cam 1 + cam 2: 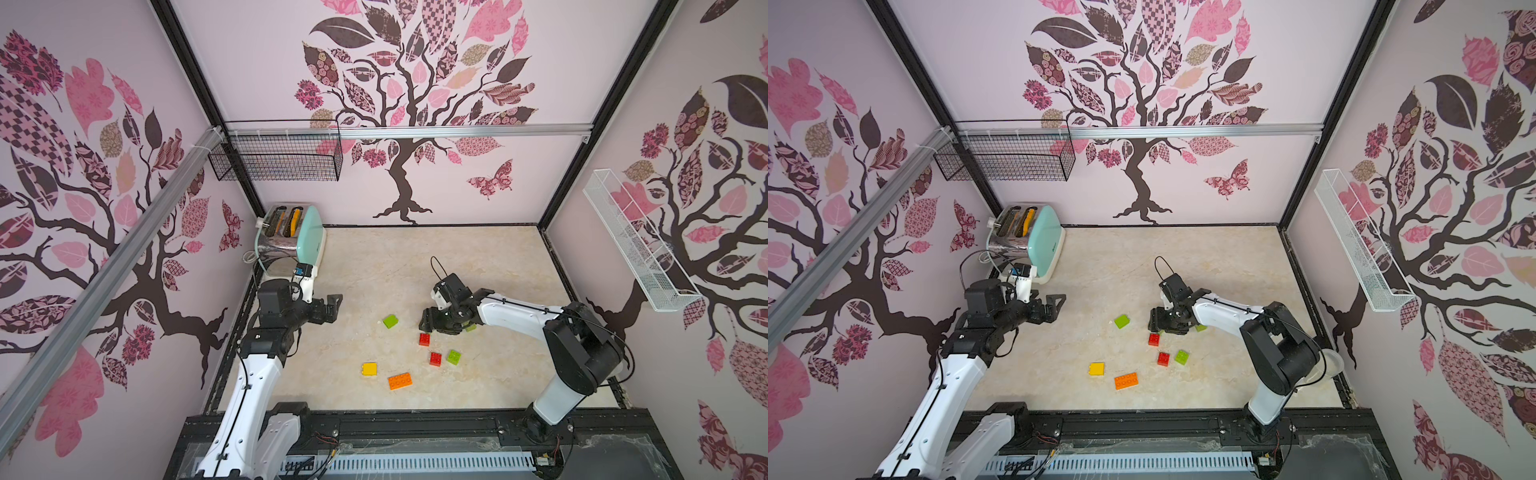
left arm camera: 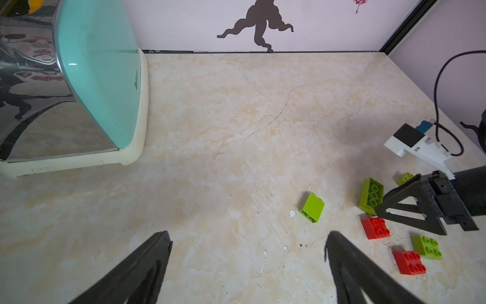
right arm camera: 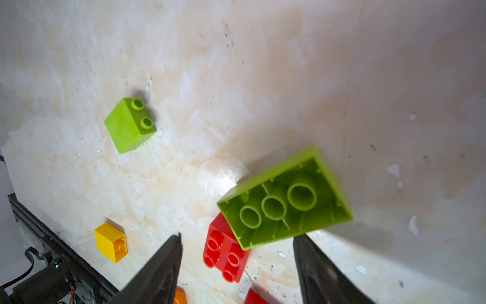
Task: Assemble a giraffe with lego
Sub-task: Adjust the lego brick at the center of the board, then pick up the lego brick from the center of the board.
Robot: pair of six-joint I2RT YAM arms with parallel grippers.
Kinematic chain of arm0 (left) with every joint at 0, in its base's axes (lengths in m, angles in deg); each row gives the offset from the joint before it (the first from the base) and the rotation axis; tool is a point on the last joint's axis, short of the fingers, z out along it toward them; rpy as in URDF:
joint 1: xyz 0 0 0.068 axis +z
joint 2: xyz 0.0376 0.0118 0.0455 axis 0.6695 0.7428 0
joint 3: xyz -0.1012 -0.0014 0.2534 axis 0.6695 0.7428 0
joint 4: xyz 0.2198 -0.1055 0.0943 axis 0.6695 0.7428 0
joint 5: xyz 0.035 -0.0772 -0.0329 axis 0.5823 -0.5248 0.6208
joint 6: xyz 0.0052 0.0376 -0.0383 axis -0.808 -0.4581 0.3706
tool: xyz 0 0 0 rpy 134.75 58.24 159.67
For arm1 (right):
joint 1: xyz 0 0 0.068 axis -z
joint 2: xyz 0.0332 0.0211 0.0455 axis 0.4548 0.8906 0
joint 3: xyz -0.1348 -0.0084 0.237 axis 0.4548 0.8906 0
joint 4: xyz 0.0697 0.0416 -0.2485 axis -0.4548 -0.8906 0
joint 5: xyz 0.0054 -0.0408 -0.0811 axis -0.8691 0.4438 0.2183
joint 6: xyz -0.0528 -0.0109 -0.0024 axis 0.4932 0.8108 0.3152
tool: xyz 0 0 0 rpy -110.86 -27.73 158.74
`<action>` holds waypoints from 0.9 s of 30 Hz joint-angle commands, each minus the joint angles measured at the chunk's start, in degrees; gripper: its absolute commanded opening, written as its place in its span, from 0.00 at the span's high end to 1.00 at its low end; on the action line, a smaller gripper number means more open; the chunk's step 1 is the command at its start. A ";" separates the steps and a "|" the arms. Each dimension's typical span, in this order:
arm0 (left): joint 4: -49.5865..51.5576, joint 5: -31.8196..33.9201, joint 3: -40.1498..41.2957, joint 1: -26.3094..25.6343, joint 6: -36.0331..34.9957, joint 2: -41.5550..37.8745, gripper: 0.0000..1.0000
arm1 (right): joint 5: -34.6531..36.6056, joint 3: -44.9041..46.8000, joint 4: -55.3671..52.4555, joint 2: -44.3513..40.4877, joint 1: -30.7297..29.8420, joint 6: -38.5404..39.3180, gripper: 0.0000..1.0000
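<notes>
1. My right fingers (image 1: 428, 322) stand partly apart, holding nothing; my left fingers (image 1: 333, 308) gape wide, well away from the loose lego (image 1: 435, 358).
2. The long lime brick (image 3: 285, 197) lies upside down on the counter (image 3: 263, 79), hollow underside facing up, one right fingertip touching its near corner.
3. Its long axis runs roughly along my finger gap, so I judge a wrist turn comes first.

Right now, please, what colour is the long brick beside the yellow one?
The long brick is orange; a top view shows it best.
</notes>
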 commanded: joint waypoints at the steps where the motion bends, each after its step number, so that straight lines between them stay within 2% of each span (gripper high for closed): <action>1: -0.52 -0.38 0.26 -0.64 -0.04 0.13 0.02 | 2.08 -2.46 -0.97 2.13 -0.18 1.71 0.29; 6: -0.75 -1.27 0.46 -1.36 1.71 0.96 0.04 | 3.00 -4.76 -4.74 1.23 -0.11 3.36 0.30; 12: -1.42 -0.02 0.38 -5.52 3.97 3.54 0.08 | 5.91 -1.91 -7.26 -5.81 -0.05 3.74 0.30; 16: -1.24 2.22 -0.95 -9.64 4.96 7.03 0.12 | 6.98 3.09 -7.21 -12.78 -0.08 2.56 0.30; 21: 1.69 2.80 -4.92 -14.02 5.10 16.07 0.17 | 9.91 7.06 -10.14 -21.38 -0.10 2.10 0.30; 27: 3.83 7.47 -11.26 -21.58 1.67 26.35 0.17 | 12.76 11.64 -12.93 -31.74 -0.07 1.70 0.28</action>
